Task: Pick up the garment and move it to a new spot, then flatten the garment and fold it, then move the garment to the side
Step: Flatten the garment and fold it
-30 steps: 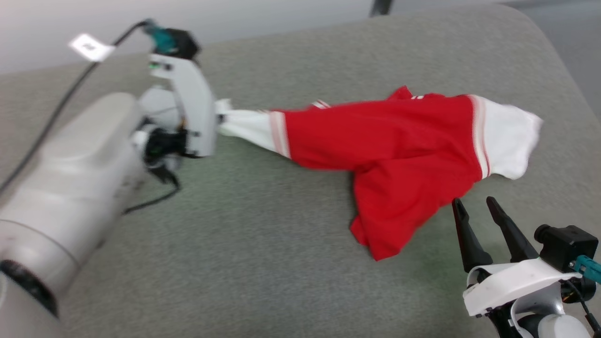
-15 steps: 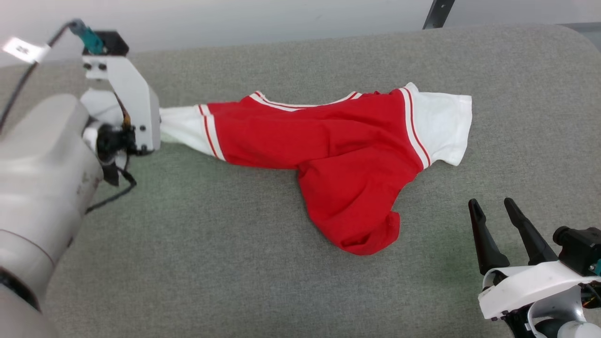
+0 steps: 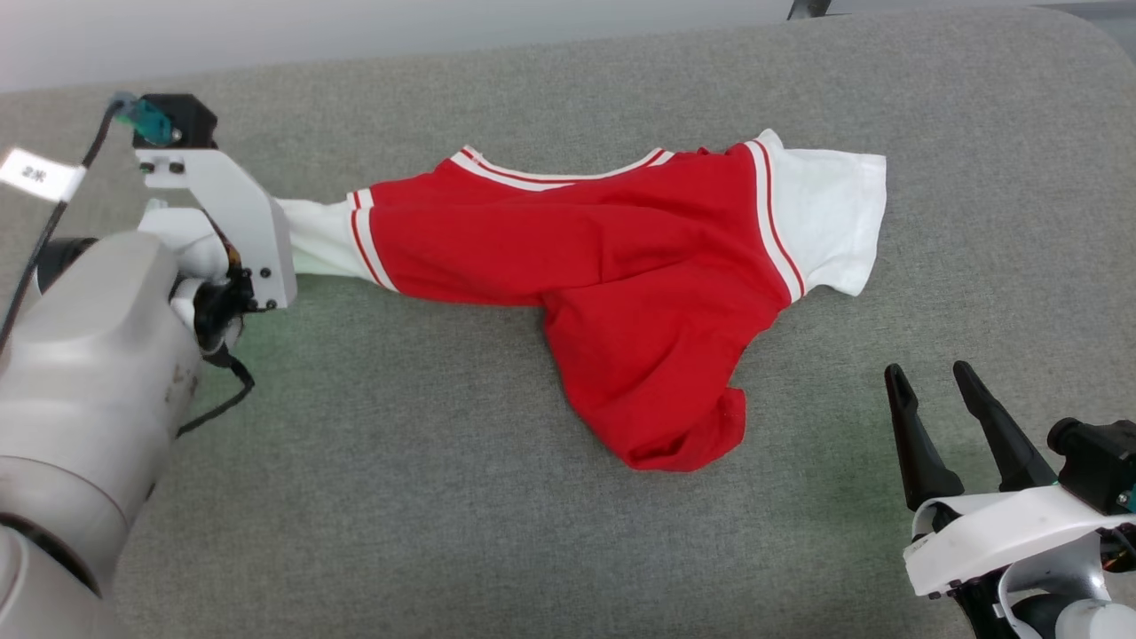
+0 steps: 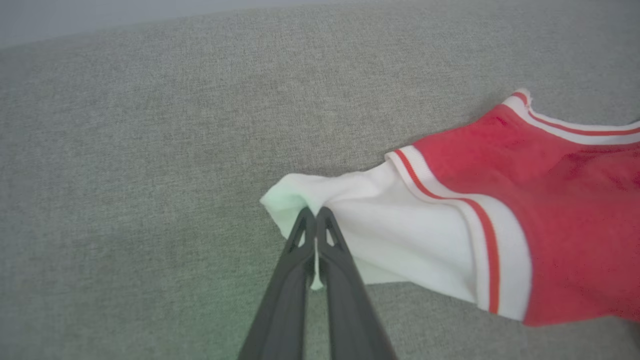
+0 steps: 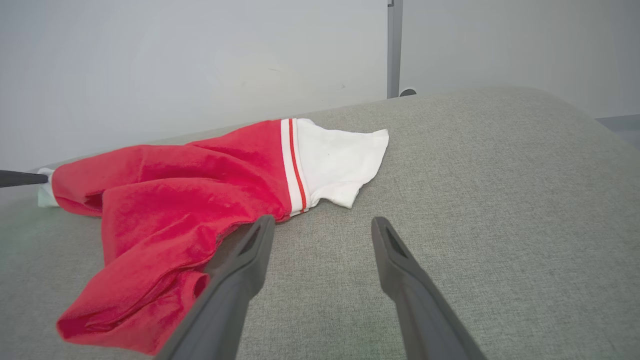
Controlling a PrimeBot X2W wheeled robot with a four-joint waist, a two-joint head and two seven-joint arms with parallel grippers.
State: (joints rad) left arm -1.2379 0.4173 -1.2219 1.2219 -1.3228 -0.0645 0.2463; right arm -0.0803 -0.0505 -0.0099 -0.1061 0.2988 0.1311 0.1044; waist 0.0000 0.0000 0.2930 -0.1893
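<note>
Checking the feeds, I logged the left gripper (image 4: 314,212) pinched shut on the cuff edge of one white short sleeve (image 4: 400,235). A sliver of white cloth showed between its fingers. The sleeve belonged to the red jersey-style shirt (image 3: 621,266) with white short sleeves and red-and-white striped trim, which lay on the grey fabric-covered tabletop (image 3: 444,497).

Position: the shirt stretched across the middle of the tabletop, from the gripped sleeve on the robot's left to the other white sleeve (image 3: 825,222), which lay flat on the right. The striped collar trim (image 3: 550,177) ran along the far edge. The red body sagged toward the robot and ended in a rumpled, doubled-over lump at the hem (image 3: 683,444).

The right gripper (image 3: 930,377) stood wide apart and empty, hovering near the right sleeve and just beside the hem lump, touching neither.

Progress, my judgement: the shirt seemed to be at or close to its new spot, with the moving grip not yet let go. Flattening was not done, since the body was bunched and only the shoulder line looked straight. Folding and the final move to the side remained untouched. I put the task at an early stage. The free right gripper looked well placed to take the far sleeve or the hem for spreading.
</note>
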